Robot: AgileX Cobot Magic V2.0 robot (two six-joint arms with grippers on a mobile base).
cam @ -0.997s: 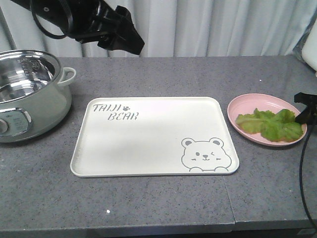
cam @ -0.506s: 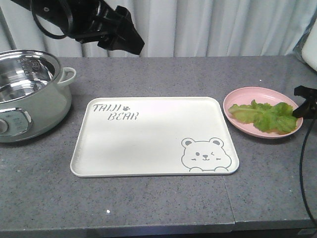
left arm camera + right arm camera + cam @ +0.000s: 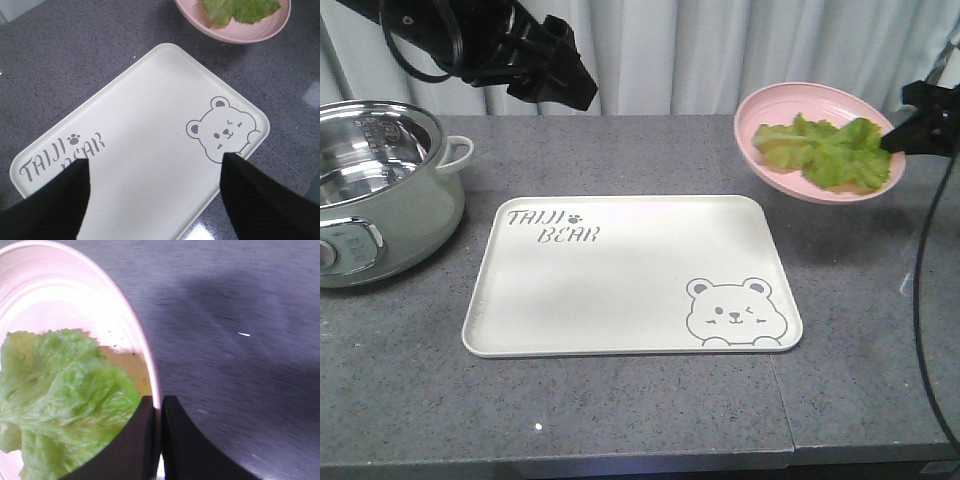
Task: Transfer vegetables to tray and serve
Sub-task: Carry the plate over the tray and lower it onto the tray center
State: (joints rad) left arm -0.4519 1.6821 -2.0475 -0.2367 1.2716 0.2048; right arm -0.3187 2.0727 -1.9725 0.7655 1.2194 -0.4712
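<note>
While the right gripper [image 3: 159, 404] pinches the rim of the smooth round pink plate [image 3: 760, 112], crinkly green vegetables [image 3: 825, 152] lie on it, up near the flat cream tray [image 3: 620, 275]. The left gripper [image 3: 156, 160] has its jaws spread wide.

A shiny metal pot [image 3: 380, 190] with a pale green outside is sitting on the left of the grey table [image 3: 650, 150], with what may be a knob on its front. A round pink plate [image 3: 820, 98] is hanging tilted in the air above the table's right side. White curtains [image 3: 720, 50] are hanging behind.
</note>
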